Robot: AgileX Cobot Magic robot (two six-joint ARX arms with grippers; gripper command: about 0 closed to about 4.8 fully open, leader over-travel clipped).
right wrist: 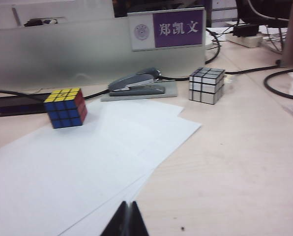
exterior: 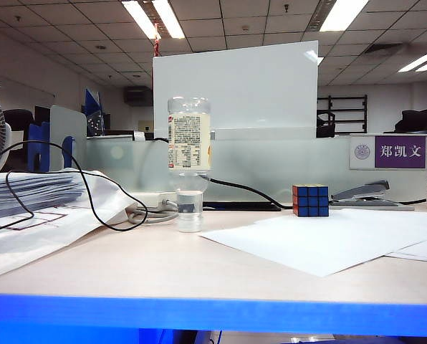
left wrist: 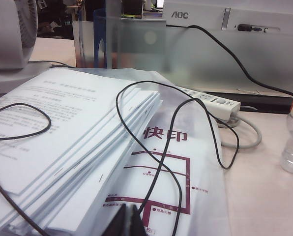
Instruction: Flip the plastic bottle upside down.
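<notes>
Plastic bottle (exterior: 189, 161) stands cap-down on counter (exterior: 163, 269), centre-left of exterior view, label text inverted, nothing touching it: flip looks done, nothing left but staying clear. Near edge of each wrist view: left claw (left wrist: 128, 221) nearly shut, over paper stack (left wrist: 63, 147); right claw (right wrist: 127, 220) shut, empty, over white sheets (right wrist: 87, 167). Middle distance: blue Rubik's cube (exterior: 310, 200), right of bottle. Far: stapler (exterior: 364, 193), nameplate (exterior: 387, 152).

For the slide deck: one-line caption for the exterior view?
Clear plastic bottle with pale-yellow label stands inverted on its cap, beside a blue-faced Rubik's cube; no grippers visible.
</notes>
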